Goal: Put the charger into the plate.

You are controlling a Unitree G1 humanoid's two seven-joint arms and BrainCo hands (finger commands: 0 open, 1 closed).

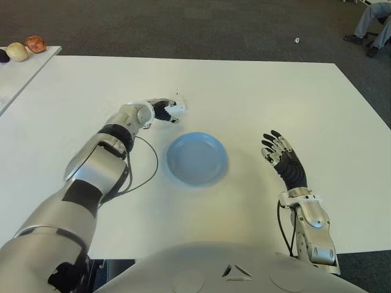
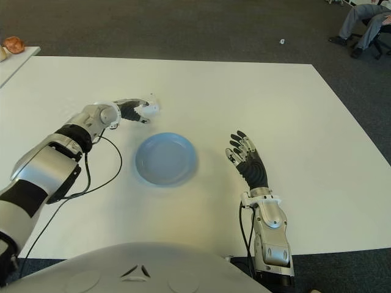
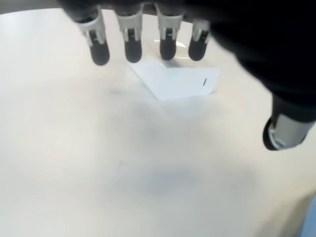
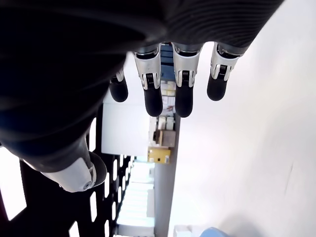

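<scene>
Reaching out over the white tabletop (image 1: 256, 85), the left hand (image 1: 164, 110) sits beyond and to the left of the plate, its fingers (image 3: 133, 47) extended and spread over the charger (image 3: 175, 81) without closing on it. The charger (a small white block with a short dark mark on one face) lies flat on the tabletop just under the fingertips in the left wrist view; whether any fingertip actually touches it cannot be told. The thumb (image 3: 284, 131) hangs apart from the block, off to one side. A thin black cable (image 1: 146, 165) loops from the left forearm down across the tabletop beside the plate.

The blue plate (image 1: 197, 159) sits near the middle of the tabletop, holding nothing, nearer the robot than the charger and apart from it.

To the right of the plate, well apart from it, the right hand (image 1: 281, 155) is held on its side, palm facing left, with its fingers (image 4: 182, 94) straight and relaxed, holding nothing.

At the far left edge, a second white surface (image 1: 18, 76) carries a few small rounded items (image 1: 27, 47). At the top right corner, a person's legs (image 1: 372, 21) show on the dark floor (image 1: 183, 24).
</scene>
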